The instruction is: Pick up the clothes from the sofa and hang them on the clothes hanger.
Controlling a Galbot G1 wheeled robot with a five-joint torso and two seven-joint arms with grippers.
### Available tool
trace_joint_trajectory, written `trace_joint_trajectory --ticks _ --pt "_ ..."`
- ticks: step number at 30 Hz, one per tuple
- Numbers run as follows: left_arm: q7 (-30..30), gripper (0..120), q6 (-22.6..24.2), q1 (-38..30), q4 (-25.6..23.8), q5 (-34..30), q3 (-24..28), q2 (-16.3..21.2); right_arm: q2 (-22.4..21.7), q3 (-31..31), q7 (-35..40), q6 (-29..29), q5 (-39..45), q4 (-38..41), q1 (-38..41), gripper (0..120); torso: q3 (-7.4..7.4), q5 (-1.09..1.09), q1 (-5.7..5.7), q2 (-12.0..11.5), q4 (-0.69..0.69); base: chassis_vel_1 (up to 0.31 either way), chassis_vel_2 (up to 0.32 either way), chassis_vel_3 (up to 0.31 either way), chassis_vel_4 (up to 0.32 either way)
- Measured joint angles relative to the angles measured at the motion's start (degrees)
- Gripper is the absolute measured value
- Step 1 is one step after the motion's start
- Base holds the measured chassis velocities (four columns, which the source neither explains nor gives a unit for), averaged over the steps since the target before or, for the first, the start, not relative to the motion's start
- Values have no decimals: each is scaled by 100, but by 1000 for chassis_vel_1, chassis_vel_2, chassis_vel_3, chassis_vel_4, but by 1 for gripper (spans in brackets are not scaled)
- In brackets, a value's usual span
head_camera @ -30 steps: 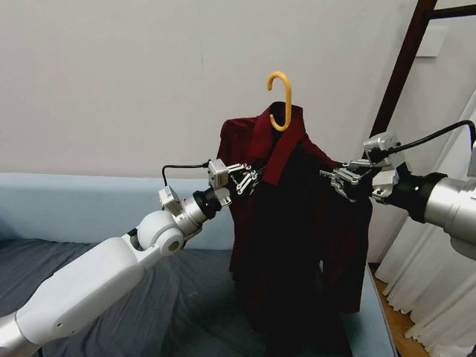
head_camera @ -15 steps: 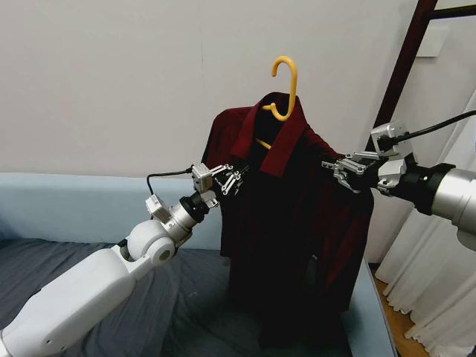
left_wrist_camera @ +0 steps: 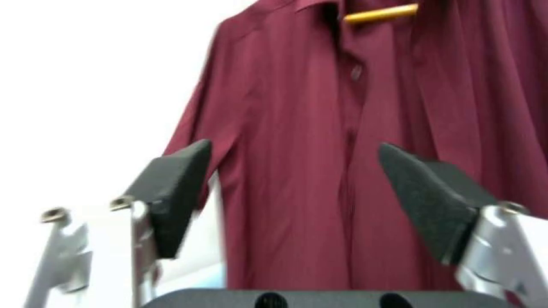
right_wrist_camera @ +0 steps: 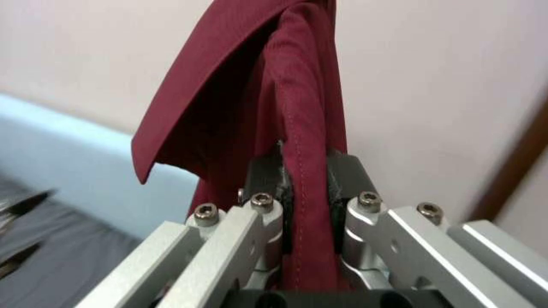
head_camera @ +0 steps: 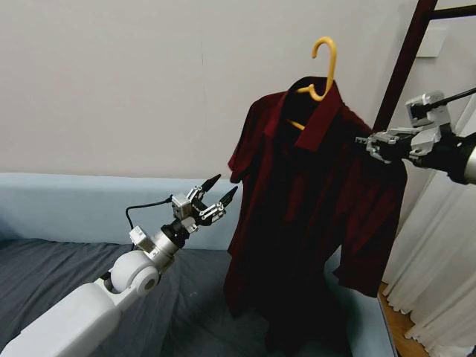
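**Above the right end of the sofa: shirt on hanger, gripped at one shoulder**

1. Task item. A dark red, short-sleeved shirt (head_camera: 312, 208) with a collar hangs on a yellow hanger (head_camera: 321, 71). It is held up in the air over the right end of the light blue sofa (head_camera: 67, 208). The hanger's hook stands above the collar with the pale wall (head_camera: 134, 74) behind it. The shirt's lower edge drops into shadow near the sofa seat, so contact there cannot be confirmed.

2. Right arm. The right end effector (head_camera: 370, 145) is at the shirt's shoulder on the robot's right side, a little below the collar. In the right wrist view its two dark pads (right_wrist_camera: 265, 186) are pressed together on a fold of red cloth with a stitched edge. The cloth rises out from between them. Grip is fully closed on the shirt.

3. Left arm. The arm reaches up from the lower left. The left end effector (head_camera: 225, 184) sits below and to the left of the shirt, near the hanging sleeve but apart from it. Its fingers are spread wide with nothing between them. The left wrist view shows the shirt front and its button strip beyond the spread pads, with the hanger's yellow bar in the neck opening.

4. Surroundings. A dark wooden post (head_camera: 401, 67) slants up behind the right arm. A white curtain (head_camera: 439, 282) hangs at the lower right, beside the sofa end.
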Motion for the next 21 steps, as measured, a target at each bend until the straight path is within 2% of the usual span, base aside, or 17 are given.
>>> trace_joint_trajectory --ticks 4,13,21 --pt "-5 98 -40 450 30 188 -230 40 -61 -4 230 -296 -179 -472 273 7 0 0 0 0 0 0 0 0 0" --pt "-15 100 -105 623 32 281 -331 58 -297 8 387 -508 -773 -854 412 7 0 2 0 0 -1 0 0 0 0" --pt "-22 100 -179 685 -8 330 -386 33 -673 108 1334 -250 -1049 -765 73 7 0 0 0 0 -1 0 0 0 0"
